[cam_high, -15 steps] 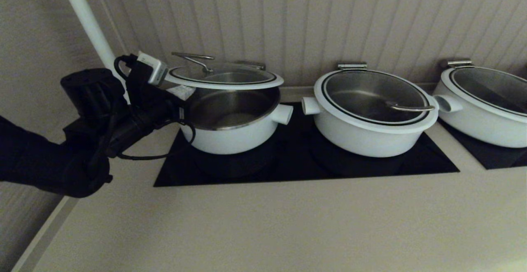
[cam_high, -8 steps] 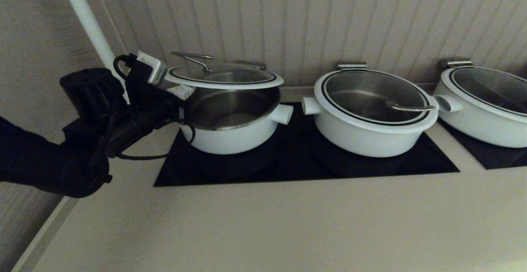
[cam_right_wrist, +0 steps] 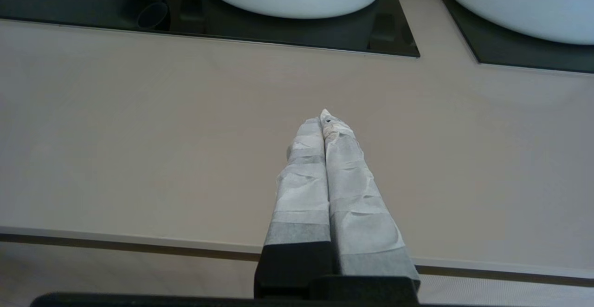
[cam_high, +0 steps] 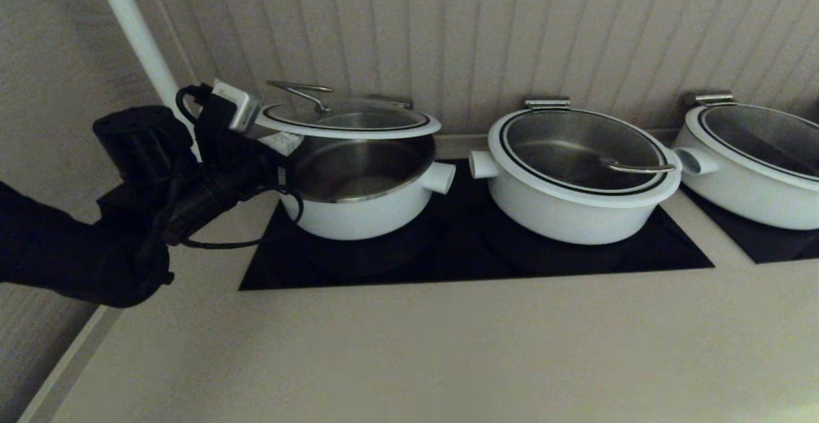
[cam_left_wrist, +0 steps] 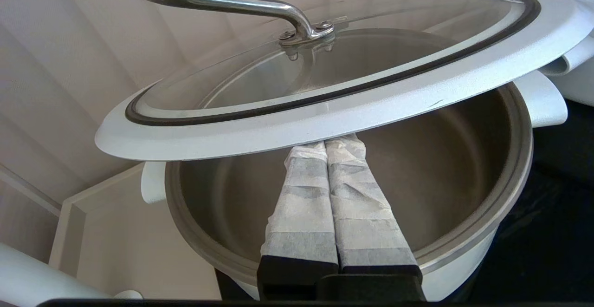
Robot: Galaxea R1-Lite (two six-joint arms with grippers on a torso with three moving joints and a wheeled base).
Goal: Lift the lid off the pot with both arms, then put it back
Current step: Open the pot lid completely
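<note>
**A:** Beige counter (cam_high: pixel 409 352) against a ribbed wall; black cooktop panel (cam_high: pixel 473 244) set into it. From the left: my left arm, then the round white pot with brushed-steel inside (cam_high: pixel 361 186), then a second white pot with its lid on (cam_high: pixel 579 176), a third (cam_high: pixel 752 164) at the far right.

**B:** Where is the lid?

**A:** The round clear-glass lid with the broad white rim and arched steel wire handle (cam_left_wrist: pixel 334 84) sits above the pot, tilted: the edge nearer my arm is raised and clear of the steel rim. Whether the far edge touches the pot, I cannot tell.

**B:** Left gripper?

**A:** Left gripper (cam_left_wrist: pixel 327 145): taped fingers pressed together, tips under the white rim, propping it from below, not pinching it. Over the pot's open mouth.

**B:** Right?

**A:** Right gripper (cam_right_wrist: pixel 325 116): fingers closed on nothing, above bare counter in front of the cooktop, well apart from the lid.

**B:** Step?

**A:** My judgement: lift phase, lid up. One-sided support looks precarious. Next move calls for lowering level, rim centred on the pot's mouth, slowly, so it does not slide off the fingertips.
</note>
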